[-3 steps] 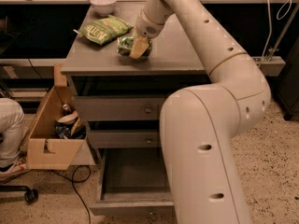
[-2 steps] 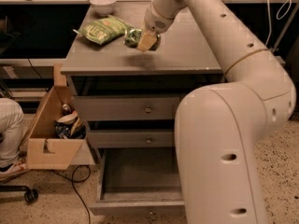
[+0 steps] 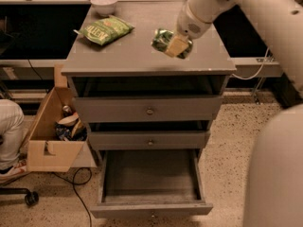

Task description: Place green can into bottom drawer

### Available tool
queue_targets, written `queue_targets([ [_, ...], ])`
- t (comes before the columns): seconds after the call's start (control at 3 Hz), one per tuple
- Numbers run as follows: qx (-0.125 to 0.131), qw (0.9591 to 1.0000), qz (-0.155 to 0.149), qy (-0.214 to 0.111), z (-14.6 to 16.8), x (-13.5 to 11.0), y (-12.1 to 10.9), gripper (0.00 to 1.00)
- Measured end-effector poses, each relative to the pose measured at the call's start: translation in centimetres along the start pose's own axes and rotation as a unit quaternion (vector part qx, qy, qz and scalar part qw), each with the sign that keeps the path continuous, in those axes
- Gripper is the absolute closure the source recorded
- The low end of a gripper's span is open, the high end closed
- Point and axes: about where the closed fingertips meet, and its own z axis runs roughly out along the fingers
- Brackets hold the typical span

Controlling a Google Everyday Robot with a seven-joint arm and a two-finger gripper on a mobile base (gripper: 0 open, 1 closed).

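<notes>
My gripper [image 3: 173, 45] is shut on the green can [image 3: 163, 39], green with white marbled markings, and holds it tilted just above the grey cabinet top [image 3: 142, 56], right of centre. One tan finger [image 3: 175, 46] covers part of the can. The bottom drawer [image 3: 150, 181] is pulled open below, with nothing inside it that shows. Its knob sits on the front edge, low in the view. The two shallower drawers above it are shut.
A green chip bag [image 3: 105, 30] lies on the cabinet's back left, and a white bowl [image 3: 104, 4] stands behind it. An open cardboard box [image 3: 56, 126] with clutter sits on the floor at left, beside a cable. My arm's large white body [image 3: 277, 174] fills the right.
The gripper has risen with the green can, from resting low on the cabinet top to hanging just above it. The arm's body has shifted to the right.
</notes>
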Motion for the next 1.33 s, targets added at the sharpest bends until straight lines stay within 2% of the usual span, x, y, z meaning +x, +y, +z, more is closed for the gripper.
queue_targets([
  [0.33,-0.011,0.9985,0.051,0.016,-2.8,4.5,4.6,1.0],
  [0.67,-0.041,0.9938,0.097,0.036,-3.9,8.0,9.7,1.0],
  [1.0,-0.052,0.9921,0.106,0.043,-3.7,9.1,11.0,1.0],
  [1.33,-0.054,0.9916,0.11,0.04,-3.4,9.3,11.2,1.0],
])
